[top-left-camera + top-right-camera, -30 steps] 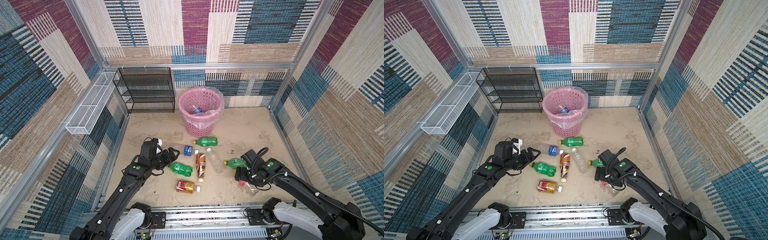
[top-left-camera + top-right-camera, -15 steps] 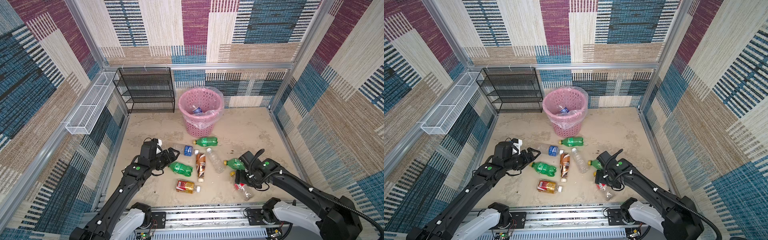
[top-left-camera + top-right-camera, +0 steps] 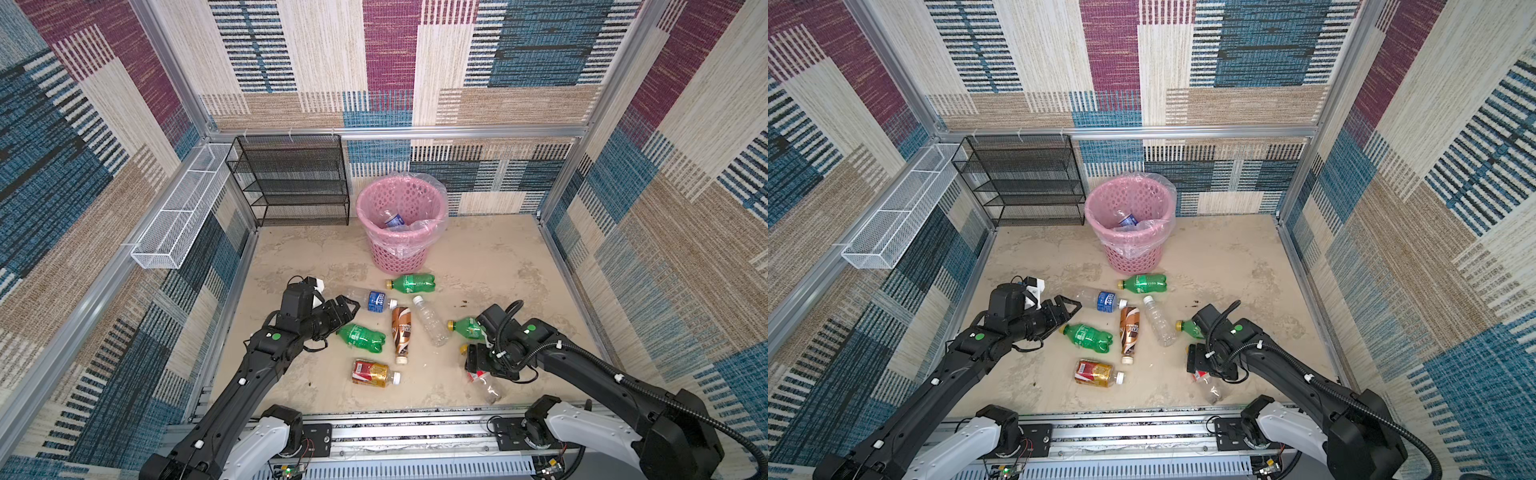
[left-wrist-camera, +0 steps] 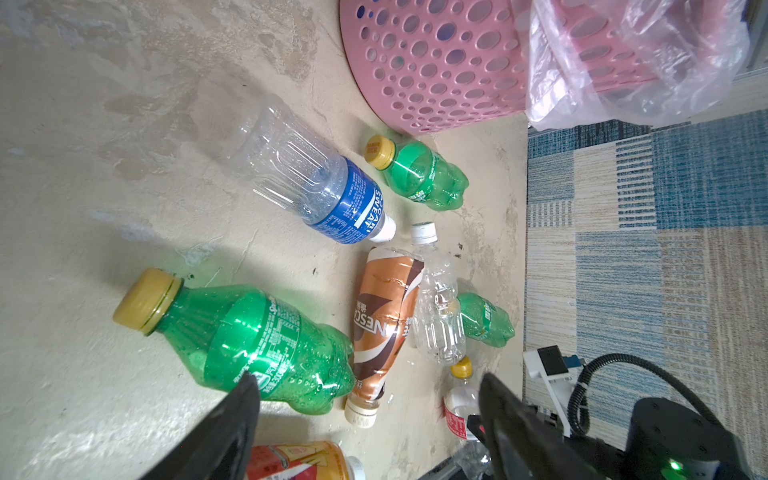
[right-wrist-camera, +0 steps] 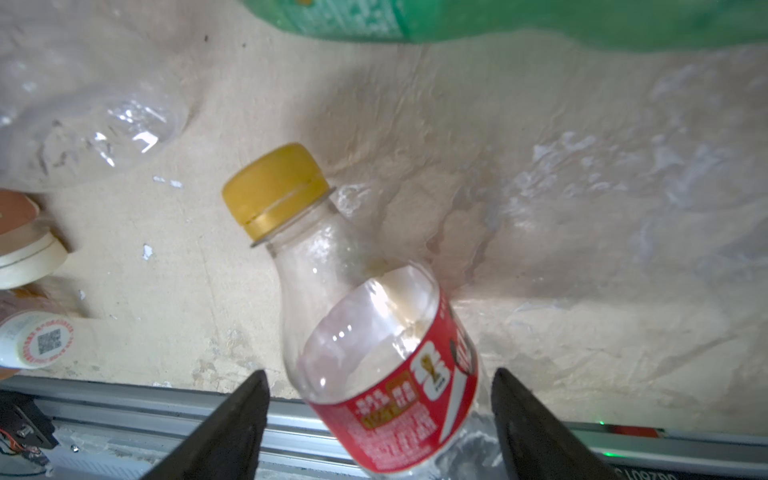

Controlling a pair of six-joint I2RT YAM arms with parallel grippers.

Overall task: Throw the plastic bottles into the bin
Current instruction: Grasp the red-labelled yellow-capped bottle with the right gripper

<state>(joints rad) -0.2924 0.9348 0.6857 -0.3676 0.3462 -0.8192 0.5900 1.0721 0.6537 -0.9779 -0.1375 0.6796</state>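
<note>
One blue-labelled bottle (image 3: 392, 219) sits in the pink bin (image 3: 399, 257) at upper centre, and eight plastic bottles (image 3: 409, 282) lie loose on the worktop (image 3: 498, 257), so most of the job is left. Left of centre, the left tool (image 3: 348, 305) hangs open and empty just beside a green bottle (image 3: 360, 337), unchanged from a second ago. At lower right, the right tool (image 5: 380, 376) has dropped astride the red-labelled bottle (image 3: 486, 386) and narrowed, with gaps either side and nothing gripped yet.

1. Walls (image 3: 395, 62): woven patchwork of blue, maroon, beige and cream stripes.
2. Floor (image 3: 490, 257): beige, blotchy, stained.
3. Black mesh rack (image 3: 291, 183) stands against the back wall.
4. White wire tray (image 3: 178, 220) hangs on a side wall.
5. Aluminium frame (image 3: 457, 132) edges the corners.
</note>
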